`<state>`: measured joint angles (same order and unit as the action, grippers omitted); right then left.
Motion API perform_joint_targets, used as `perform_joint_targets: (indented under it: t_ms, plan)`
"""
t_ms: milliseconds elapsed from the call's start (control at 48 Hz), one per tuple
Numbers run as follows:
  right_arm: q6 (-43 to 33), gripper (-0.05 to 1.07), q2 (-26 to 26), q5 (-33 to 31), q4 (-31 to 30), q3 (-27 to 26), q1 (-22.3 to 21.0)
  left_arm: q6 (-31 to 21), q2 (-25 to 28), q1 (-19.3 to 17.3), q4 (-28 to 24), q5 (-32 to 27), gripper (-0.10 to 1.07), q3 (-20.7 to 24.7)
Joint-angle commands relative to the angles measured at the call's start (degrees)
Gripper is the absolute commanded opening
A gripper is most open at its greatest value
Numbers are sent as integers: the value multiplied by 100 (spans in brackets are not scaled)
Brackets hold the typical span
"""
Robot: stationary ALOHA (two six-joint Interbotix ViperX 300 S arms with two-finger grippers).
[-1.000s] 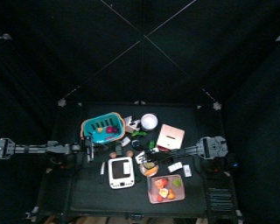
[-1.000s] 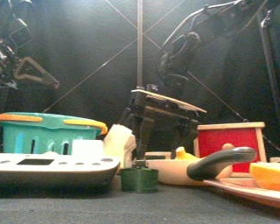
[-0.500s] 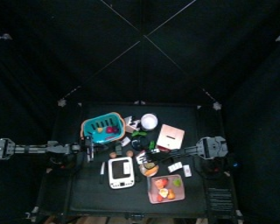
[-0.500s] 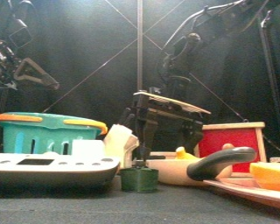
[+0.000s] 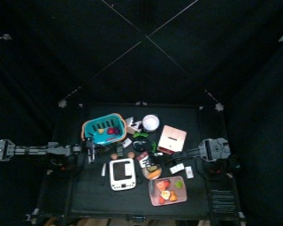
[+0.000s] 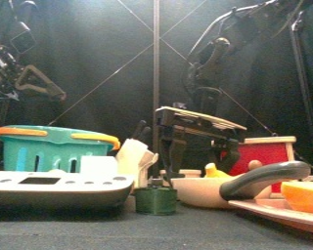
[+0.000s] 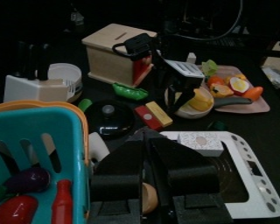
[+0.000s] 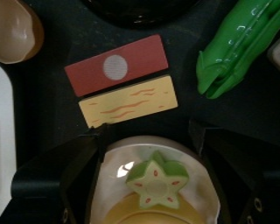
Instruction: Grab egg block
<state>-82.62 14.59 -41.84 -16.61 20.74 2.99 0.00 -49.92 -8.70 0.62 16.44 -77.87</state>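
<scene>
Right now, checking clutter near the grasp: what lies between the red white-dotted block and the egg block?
A yellow wavy-lined block lies between them, per the right wrist view.

Teal basket (image 6: 48, 148): glossy moulded plastic. White toy stove (image 6: 58, 189): smooth, slightly shiny plastic. Red box (image 6: 257, 156): painted wood, pale bare rim. Table (image 6: 120, 229): matt black. Curtains (image 6: 107, 59): dull black cloth.
</scene>
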Motion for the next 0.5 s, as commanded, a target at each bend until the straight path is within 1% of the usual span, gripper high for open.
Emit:
perform_joint_targets:
  t_ms: [0, 104, 312, 479]
  plan:
    - [0, 101, -167, 0, -132, -97, -18, 9, 9, -18, 0, 26, 46, 62]
    - [-35, 101, -176, 0, -88, -141, -53, 9, 9, -9, 0, 26, 46, 62]
    - [-9, 101, -132, 26, 105, -308, -281, 9, 9, -18, -9, 26, 46, 53]
    - [-9, 101, -79, 35, 149, -255, -448, 9, 9, -18, -9, 26, 46, 44]
